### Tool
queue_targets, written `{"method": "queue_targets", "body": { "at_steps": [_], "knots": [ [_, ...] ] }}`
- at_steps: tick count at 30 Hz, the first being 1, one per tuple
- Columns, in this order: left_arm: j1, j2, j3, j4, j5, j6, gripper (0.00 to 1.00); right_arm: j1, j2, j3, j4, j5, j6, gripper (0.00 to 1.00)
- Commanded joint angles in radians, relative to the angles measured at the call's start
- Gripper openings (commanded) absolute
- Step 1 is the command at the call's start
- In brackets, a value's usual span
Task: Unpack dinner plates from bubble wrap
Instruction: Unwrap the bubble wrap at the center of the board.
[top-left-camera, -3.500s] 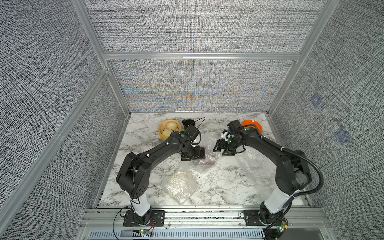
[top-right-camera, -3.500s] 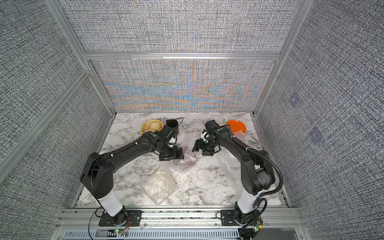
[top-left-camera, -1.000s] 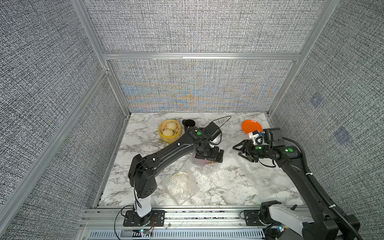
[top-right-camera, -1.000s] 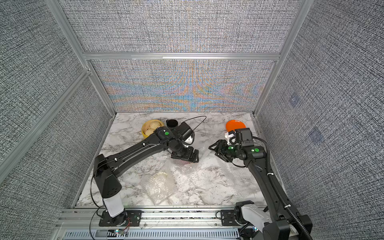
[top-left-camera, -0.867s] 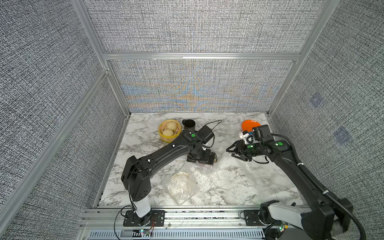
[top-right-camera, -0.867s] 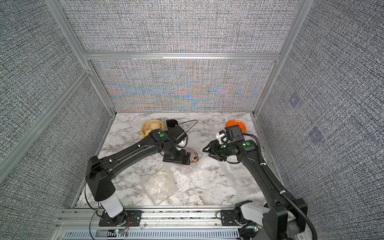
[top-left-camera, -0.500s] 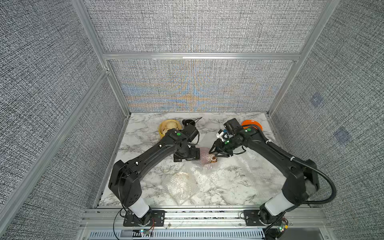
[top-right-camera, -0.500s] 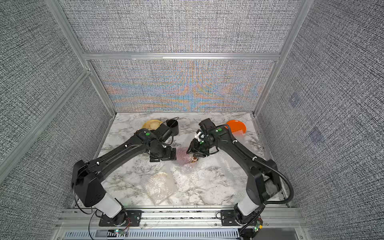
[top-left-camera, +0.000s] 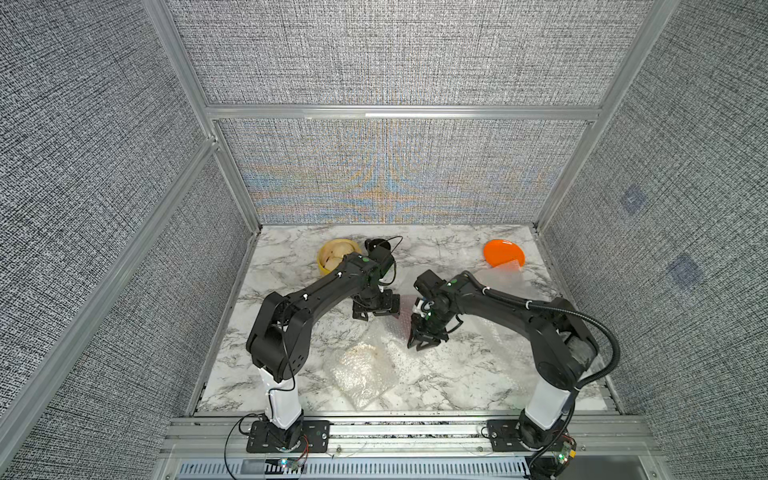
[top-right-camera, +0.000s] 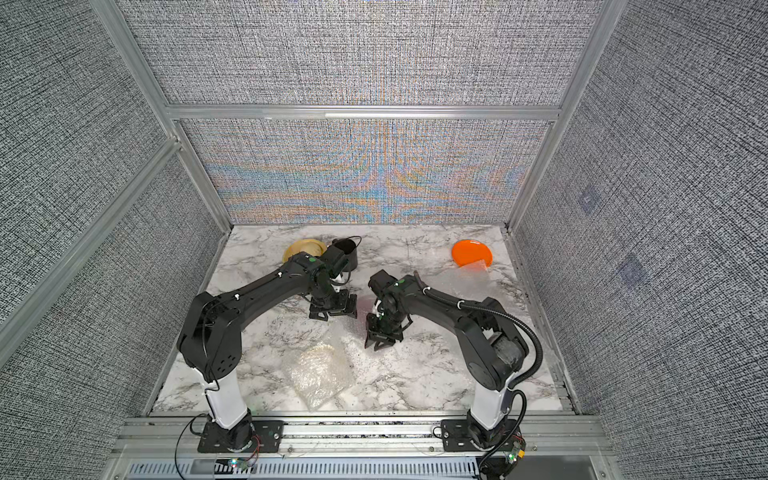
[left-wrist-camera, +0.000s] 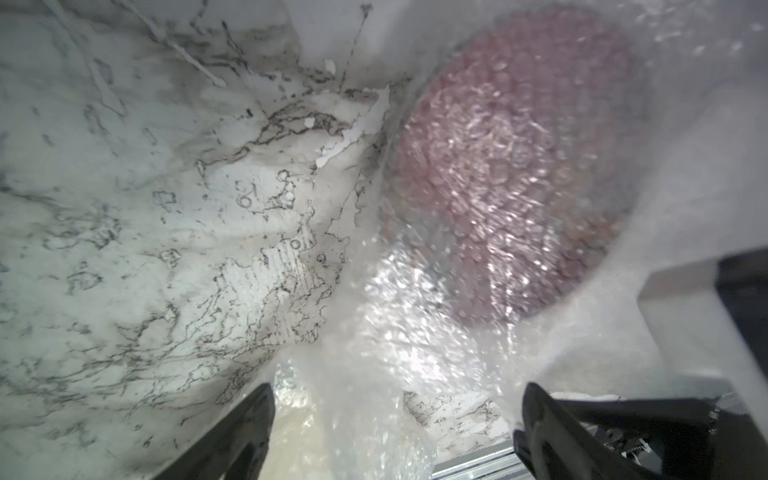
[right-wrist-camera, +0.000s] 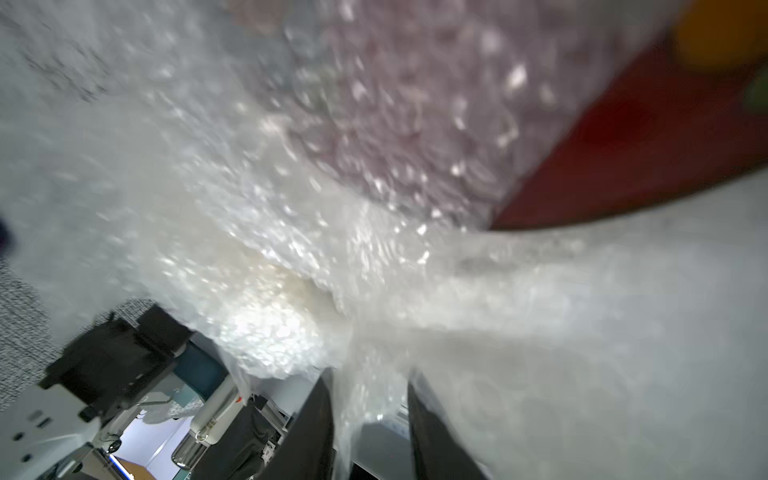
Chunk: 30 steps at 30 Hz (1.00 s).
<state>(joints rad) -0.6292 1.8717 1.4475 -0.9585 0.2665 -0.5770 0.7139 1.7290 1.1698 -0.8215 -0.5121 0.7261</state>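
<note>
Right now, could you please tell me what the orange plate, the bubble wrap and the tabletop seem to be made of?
Orange plate: probably plastic or glazed ceramic; uniform bright colour, smooth with slight sheen.
Bubble wrap: clear, whitish plastic film; glinting air bubbles.
Tabletop: marble-look surface, white with grey veins; possibly printed laminate.
</note>
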Motion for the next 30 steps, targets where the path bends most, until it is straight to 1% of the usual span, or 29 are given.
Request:
{"method": "queue_targets", "body": {
  "at_steps": [1,5,8,9,12,14,15,19,21,25,30],
  "knots": [
    [0.003,0.013,-0.033,0.059,0.068,0.036,0.92,0.028,-0.083,-0.087,-0.011,0.056,0.102,0.31],
    [0.007,-0.013,-0.085,0.091,0.077,0.068,0.91,0.067,-0.169,-0.152,0.007,0.117,0.187,0.31],
    [0.007,-0.076,-0.102,0.072,0.058,0.102,0.91,0.094,-0.203,-0.120,0.010,0.150,0.225,0.37],
    [0.007,-0.096,-0.100,0.053,0.042,0.109,0.91,0.101,-0.212,-0.098,0.003,0.164,0.269,0.41],
    [0.007,-0.146,-0.087,-0.017,-0.026,0.130,0.91,0.116,-0.219,-0.008,-0.061,0.219,0.324,0.57],
    [0.006,-0.153,-0.085,-0.051,-0.057,0.142,0.91,0.115,-0.192,0.076,-0.156,0.277,0.330,0.64],
    [0.007,-0.154,-0.091,-0.055,-0.066,0.143,0.91,0.115,-0.175,0.113,-0.205,0.308,0.328,0.66],
    [0.008,-0.147,-0.120,-0.034,-0.065,0.126,0.91,0.115,-0.057,0.285,-0.398,0.428,0.291,0.70],
    [0.008,-0.140,-0.125,-0.030,-0.066,0.126,0.90,0.116,0.001,0.351,-0.449,0.461,0.262,0.70],
    [0.015,-0.126,-0.102,-0.059,-0.101,0.144,0.89,0.129,0.093,0.433,-0.469,0.476,0.200,0.71],
    [0.020,-0.102,-0.071,-0.065,-0.086,0.143,0.89,0.134,0.178,0.481,-0.473,0.486,0.166,0.70]
  ]
}}
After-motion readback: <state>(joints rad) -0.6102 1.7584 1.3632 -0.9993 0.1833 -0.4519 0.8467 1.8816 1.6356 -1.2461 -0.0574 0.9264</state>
